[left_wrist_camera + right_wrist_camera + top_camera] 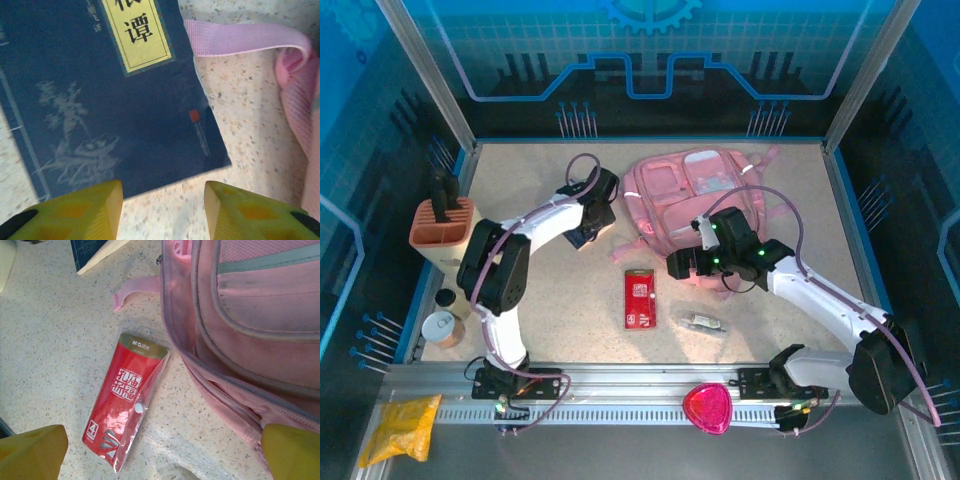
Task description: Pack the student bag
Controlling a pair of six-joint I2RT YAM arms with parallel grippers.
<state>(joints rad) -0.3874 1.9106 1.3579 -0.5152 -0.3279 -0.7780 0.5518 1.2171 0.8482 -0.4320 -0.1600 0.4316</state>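
The bag is laid flat on the far part of the table, a little right of the middle, with its front pockets turned up. The left gripper is held low over a dark blue book, which lies just left of the bag. Its two yellow fingers are seen apart with nothing between them, and the near edge of the book is found just beyond the tips. A pink strap is stretched from the right edge of the book toward the bag.

The right gripper is placed over the near edge of the bag. Its jaws are spread wide (one finger at each lower corner of the wrist view) and nothing is gripped. A red packet in clear wrapping is laid on the table just beside the bag, and a small clear item is seen near it, toward the arms. An orange holder is stood at the left edge of the table. A yellow pouch and a pink heart-shaped thing are kept at the near rail, well apart from the bag
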